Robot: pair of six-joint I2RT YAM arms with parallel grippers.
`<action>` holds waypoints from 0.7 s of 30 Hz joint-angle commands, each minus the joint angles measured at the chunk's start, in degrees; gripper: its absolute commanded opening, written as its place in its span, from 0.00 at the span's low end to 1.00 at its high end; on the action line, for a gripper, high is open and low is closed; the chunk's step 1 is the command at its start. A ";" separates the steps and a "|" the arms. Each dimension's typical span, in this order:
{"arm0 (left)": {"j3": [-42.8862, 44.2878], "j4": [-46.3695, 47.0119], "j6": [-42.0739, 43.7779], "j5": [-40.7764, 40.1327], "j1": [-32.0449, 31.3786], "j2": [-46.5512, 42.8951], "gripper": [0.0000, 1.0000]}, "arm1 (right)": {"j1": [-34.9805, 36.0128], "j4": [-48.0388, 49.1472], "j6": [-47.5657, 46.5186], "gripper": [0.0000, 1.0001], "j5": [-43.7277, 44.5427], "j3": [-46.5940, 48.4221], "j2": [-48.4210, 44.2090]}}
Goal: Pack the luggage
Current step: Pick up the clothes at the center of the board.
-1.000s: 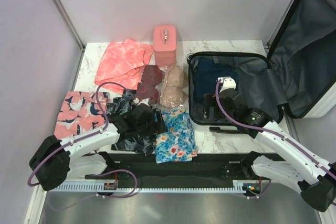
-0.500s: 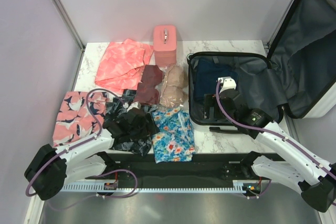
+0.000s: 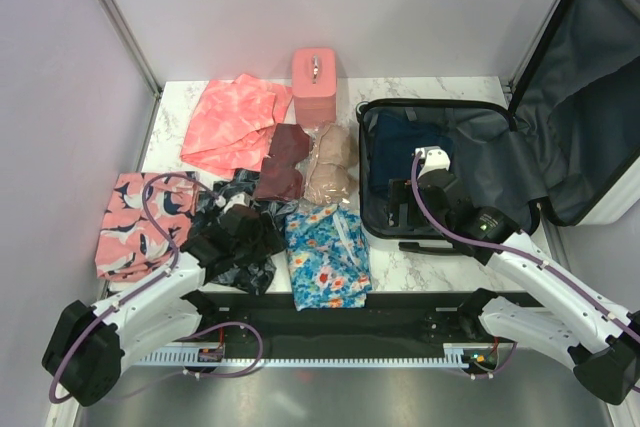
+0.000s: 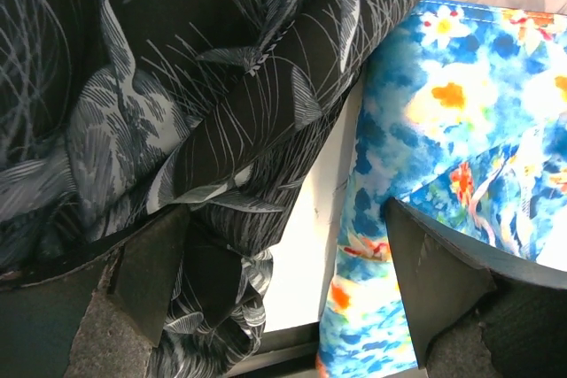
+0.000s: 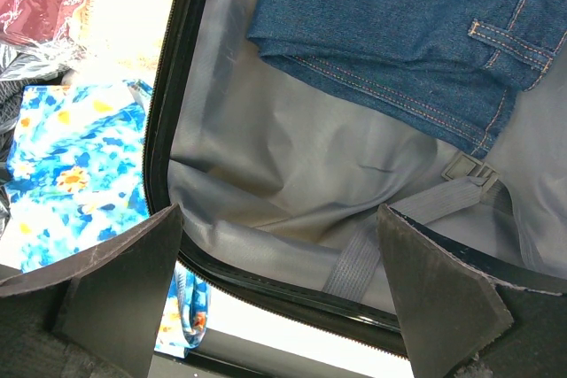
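The luggage (image 3: 495, 152) lies open at the right, its lid leaning back, with folded jeans (image 3: 400, 137) in the grey-lined base. My right gripper (image 3: 402, 202) hovers open and empty over the near rim. In the right wrist view it (image 5: 279, 245) is above the lining (image 5: 292, 157), with the jeans (image 5: 399, 24) beyond. My left gripper (image 3: 238, 232) is open over a black leaf-print garment (image 3: 240, 257). In the left wrist view its jaws (image 4: 288, 254) stand wide; the black garment (image 4: 177, 86) drapes by the left finger and a blue floral garment (image 4: 461, 112) lies by the right one.
The blue floral garment (image 3: 328, 257) lies near the front edge. A pink box case (image 3: 313, 82), a coral cloth (image 3: 235, 122), a maroon packet (image 3: 282, 162), a beige packet (image 3: 330, 167) and a pink whale-print cloth (image 3: 140, 222) lie on the marble table. Walls stand close on both sides.
My left arm has swung to the left, and the black garment and the floral garment have shifted left with it. The right arm has not moved.
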 commanded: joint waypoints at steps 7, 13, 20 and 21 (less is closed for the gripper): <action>12.29 -2.37 9.24 5.25 -0.12 0.12 0.99 | 0.63 1.23 0.72 0.98 1.04 0.15 -0.50; 13.53 -5.00 6.08 8.67 -0.47 -0.60 0.98 | 0.55 1.06 0.98 0.98 1.04 -0.20 -0.59; 10.38 -2.20 1.95 12.10 -5.66 4.24 0.97 | 0.55 1.32 0.54 0.98 0.60 0.06 0.55; 9.58 -0.97 1.42 12.63 -5.66 4.33 0.97 | 0.64 1.41 0.54 0.98 0.51 0.15 0.47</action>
